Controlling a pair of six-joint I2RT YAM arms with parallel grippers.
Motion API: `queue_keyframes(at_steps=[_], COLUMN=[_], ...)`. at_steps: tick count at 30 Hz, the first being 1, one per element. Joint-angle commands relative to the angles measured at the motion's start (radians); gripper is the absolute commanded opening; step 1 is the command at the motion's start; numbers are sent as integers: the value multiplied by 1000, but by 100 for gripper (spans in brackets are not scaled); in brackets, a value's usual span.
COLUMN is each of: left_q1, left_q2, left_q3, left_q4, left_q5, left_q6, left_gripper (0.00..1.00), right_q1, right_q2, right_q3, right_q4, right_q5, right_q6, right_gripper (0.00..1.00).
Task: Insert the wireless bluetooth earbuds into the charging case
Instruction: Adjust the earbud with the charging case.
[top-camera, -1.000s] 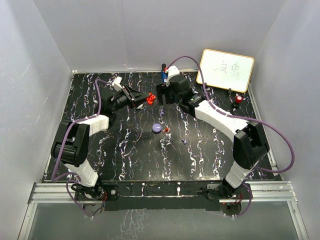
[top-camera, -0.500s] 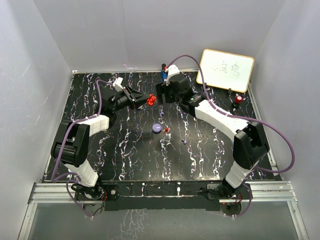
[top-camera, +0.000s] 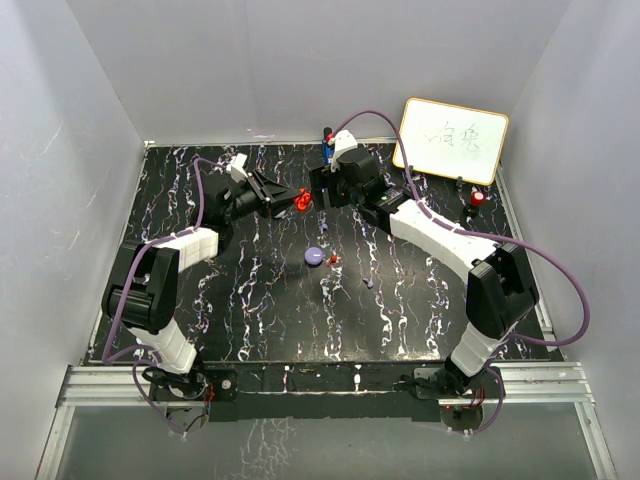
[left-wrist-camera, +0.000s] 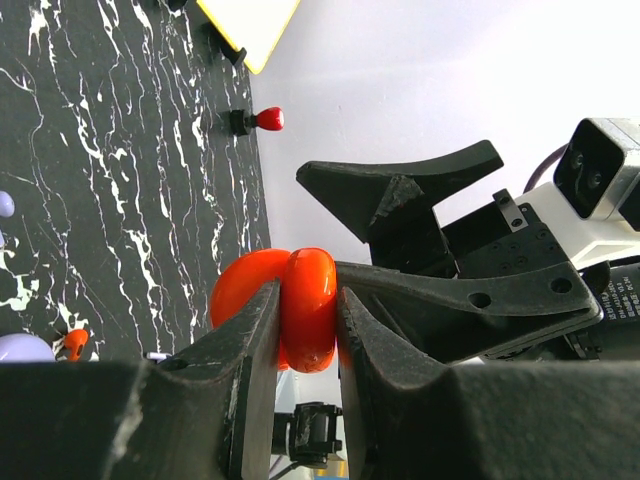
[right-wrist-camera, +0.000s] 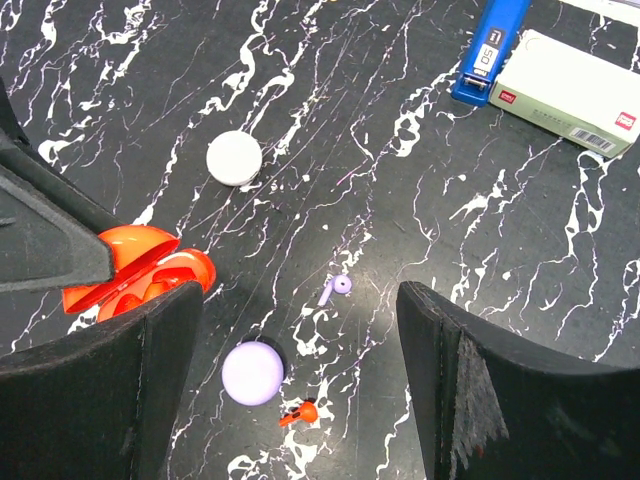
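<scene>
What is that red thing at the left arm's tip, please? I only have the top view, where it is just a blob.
Observer: It is a red case. The left jaws are shut on it, and its lid is open.
Operator: Thank you. Is the right arm carrying anything?
Observer: No. The right jaws stand open with nothing between them.
Operator: Does that arm hide anything from me?
Observer: Yes. A small pale box lies on the table beneath it, apart from the case.
</scene>
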Motion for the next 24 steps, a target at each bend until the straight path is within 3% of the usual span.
queue_keyframes(at_steps=[1,24], left_q1=[-8,-13], left_q2=[-41,-29], left_q3=[45,54], left_q4=[14,9], left_q5=[15,12], left_q6=[12,11], left_gripper=[0,0], right_q1=[0,4], right_q2=[-22,-27], right_q3=[43,43], right_q4=[59,65], right_q5=[-27,-66], right_q6=[-8,-27], right_gripper=[77,77])
